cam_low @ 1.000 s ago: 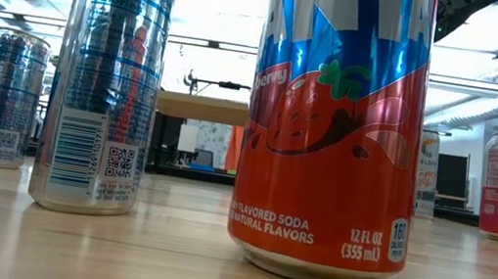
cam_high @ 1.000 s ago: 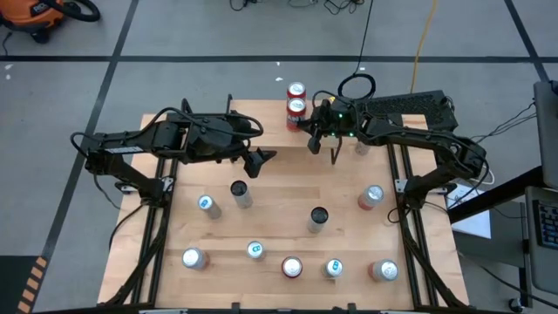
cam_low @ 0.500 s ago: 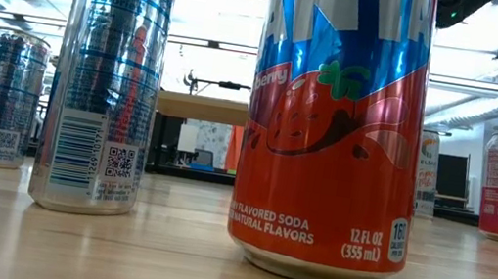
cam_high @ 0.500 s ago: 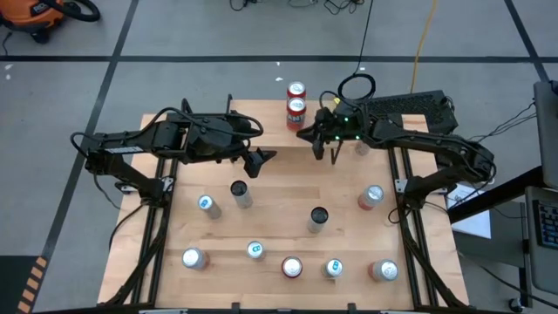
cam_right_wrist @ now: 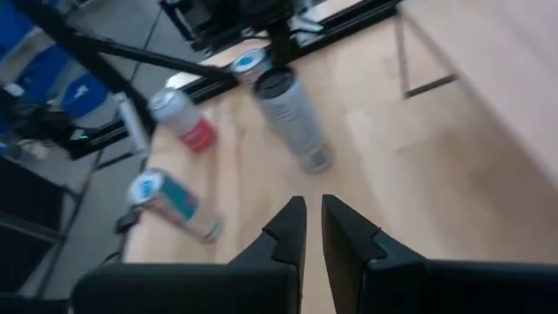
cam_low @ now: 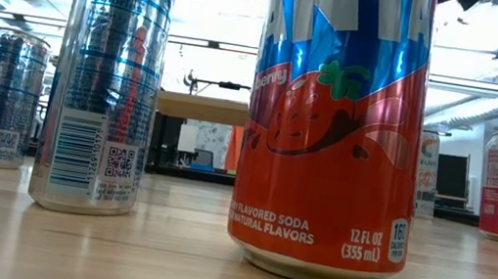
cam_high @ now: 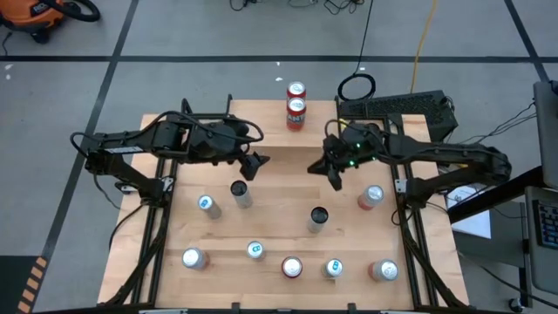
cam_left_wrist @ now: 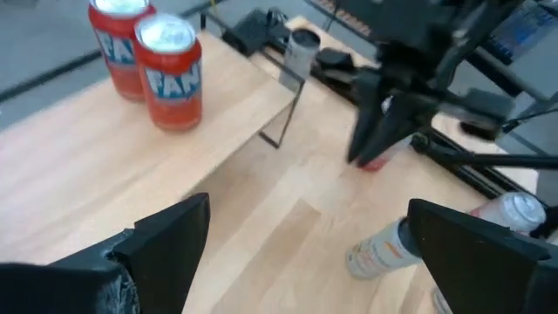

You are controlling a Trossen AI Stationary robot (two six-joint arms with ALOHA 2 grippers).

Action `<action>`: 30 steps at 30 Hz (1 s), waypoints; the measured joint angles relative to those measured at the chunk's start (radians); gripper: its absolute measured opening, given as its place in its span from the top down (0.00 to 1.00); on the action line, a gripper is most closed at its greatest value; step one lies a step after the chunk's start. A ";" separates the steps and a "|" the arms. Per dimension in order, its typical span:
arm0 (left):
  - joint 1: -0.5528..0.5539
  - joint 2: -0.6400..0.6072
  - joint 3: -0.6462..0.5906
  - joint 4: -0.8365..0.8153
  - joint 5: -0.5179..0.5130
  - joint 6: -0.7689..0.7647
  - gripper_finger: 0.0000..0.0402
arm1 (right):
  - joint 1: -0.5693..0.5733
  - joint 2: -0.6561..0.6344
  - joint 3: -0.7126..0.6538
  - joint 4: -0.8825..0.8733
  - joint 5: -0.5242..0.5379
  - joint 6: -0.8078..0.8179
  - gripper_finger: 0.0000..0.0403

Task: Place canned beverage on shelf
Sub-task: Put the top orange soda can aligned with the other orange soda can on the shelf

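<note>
- Since a second ago the right gripper (cam_high: 335,174) has pulled away from the two red cans on the shelf (cam_high: 261,114) and now hangs over the bare middle of the table (cam_high: 279,209), near the right side.
- Its two fingers (cam_right_wrist: 292,228) are pressed almost together and carry nothing.
- Both red cans stand upright on the shelf at the far edge of the table: the nearer red can (cam_high: 296,111) is touching or just beside the farther red can (cam_high: 296,92), which sits at the board's outer edge.
- The left gripper (cam_high: 251,164) is over the table's left-centre, shifted only slightly from where it was, with its fingers (cam_left_wrist: 166,235) spread wide and nothing between them.
- From the left wrist view the shelf's light board (cam_left_wrist: 105,148) rests on thin black legs, and the two red cans (cam_left_wrist: 170,70) are side by side on it.
- On the tabletop, away from the shelf, other cans stand upright: a dark-topped can (cam_high: 240,192) just below the left gripper, another dark-topped can (cam_high: 317,217) near the centre, and a red-and-silver can (cam_high: 372,196) near the right gripper.
- More cans line the near edge, among them a red can (cam_high: 292,267) and a blue-topped can (cam_high: 255,250).
- The low view is filled by a red soda can (cam_low: 335,123) and a silver can (cam_low: 105,78) standing close to the lens.
</note>
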 joint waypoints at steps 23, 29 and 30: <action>-0.101 -0.001 -0.047 -0.316 0.194 0.088 0.03 | 0.332 -0.063 0.051 -0.051 0.384 0.514 0.96; -0.149 0.000 -0.084 -0.313 0.176 0.034 0.03 | 0.342 -0.028 0.217 -0.312 0.672 0.512 0.96; -0.158 0.000 -0.084 -0.308 0.164 0.022 0.03 | 0.323 -0.019 0.242 -0.344 0.710 0.511 0.96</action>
